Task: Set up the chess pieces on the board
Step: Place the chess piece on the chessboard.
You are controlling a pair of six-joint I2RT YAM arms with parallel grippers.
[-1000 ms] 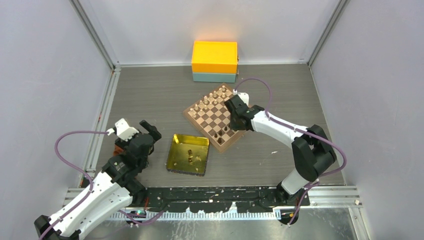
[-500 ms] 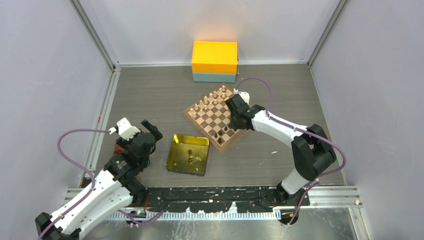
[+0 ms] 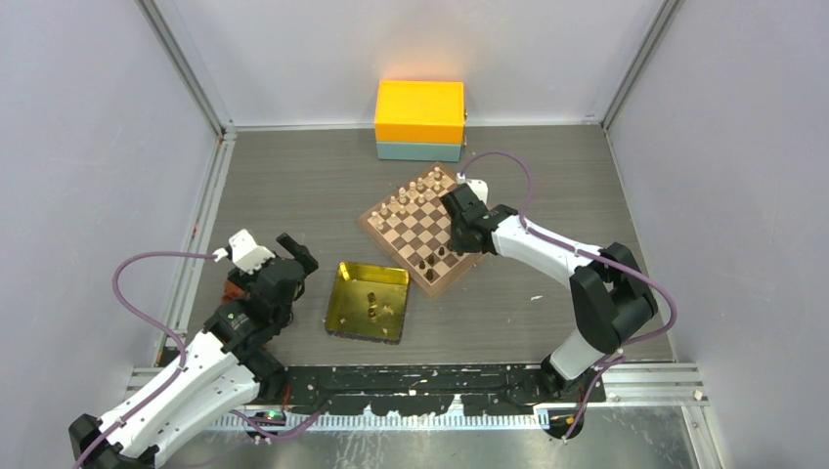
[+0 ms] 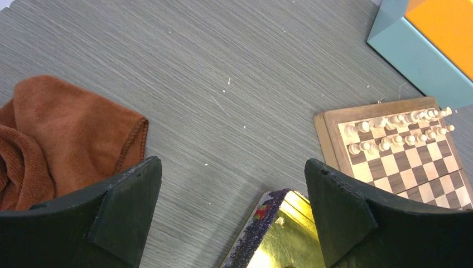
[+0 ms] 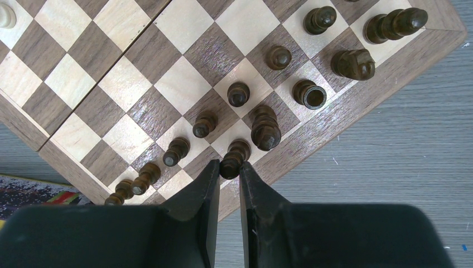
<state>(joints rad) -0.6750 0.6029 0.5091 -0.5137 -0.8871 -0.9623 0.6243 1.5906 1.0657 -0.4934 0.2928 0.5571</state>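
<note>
**Right claw pinched on a dark chessman at the board's near edge**

And there it was: the right gripper [image 5: 230, 177] sat low over the near edge of the chessboard [image 3: 411, 233]. Its two fingers were drawn in tight on the head of a dark chessman [image 5: 235, 153]. That piece was over a back-row square, hard against the tan border. Whether its base sat on the wood or hung just clear of it, I could not tell.

Just beside it stood a taller dark piece [image 5: 265, 129], and one square further along a hollow-topped dark piece [image 5: 309, 94]. One row in, the dark pawns [image 5: 204, 124] ran in a slanting line across the wrist view, each on its own square.

Over on the other side, the left gripper [image 4: 231, 167] hung above the grey table [image 4: 223, 84] with its jaws spread wide and nothing between them. A brown cloth [image 4: 67, 139] lay crumpled to its left. A corner of the gold tray [image 4: 281, 234] poked in just below and ahead of the fingers.

From above, that tray lay between the left gripper and the chessboard. A few small pieces [image 3: 372, 305] sat inside it, too small to name. The pale chessmen [image 4: 390, 131] filled the board's two far rows. An orange-and-teal box [image 3: 420, 119] stood beyond the board by the back wall.
</note>
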